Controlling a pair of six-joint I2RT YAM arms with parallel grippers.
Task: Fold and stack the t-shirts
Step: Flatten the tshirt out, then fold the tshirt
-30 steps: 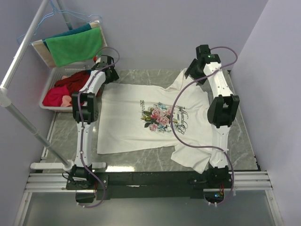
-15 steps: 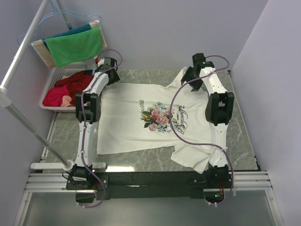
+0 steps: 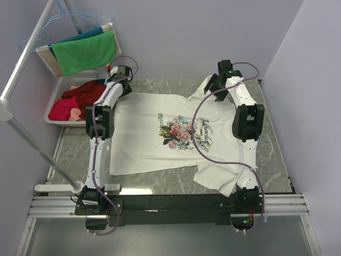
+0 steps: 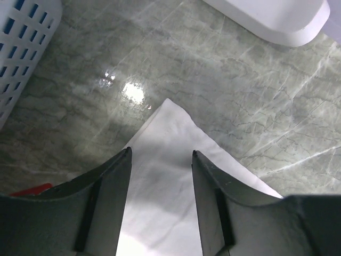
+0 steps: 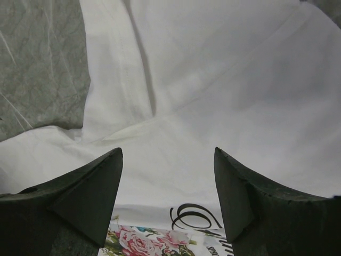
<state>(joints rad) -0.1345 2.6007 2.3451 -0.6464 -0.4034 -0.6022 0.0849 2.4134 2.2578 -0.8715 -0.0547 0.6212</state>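
Note:
A white t-shirt with a pink-rose print and dark script lies spread flat on the marble table. My left gripper is down at the shirt's far left corner. In the left wrist view its dark fingers stand a little apart astride that white corner, and the cloth lies flat between them. My right gripper hovers over the far sleeve and shoulder. Seen from the right wrist, this gripper is wide open above the sleeve seam, with nothing between the fingers.
A white slotted basket holding red clothes stands at the far left, close to my left gripper. Green and teal cloths hang from a hanger above it. A metal rack pole runs along the left. Walls close the far and right sides.
My left arm shifted slightly right onto the shirt's corner. My right gripper moved a little left over the far shoulder. The shirt has not moved.

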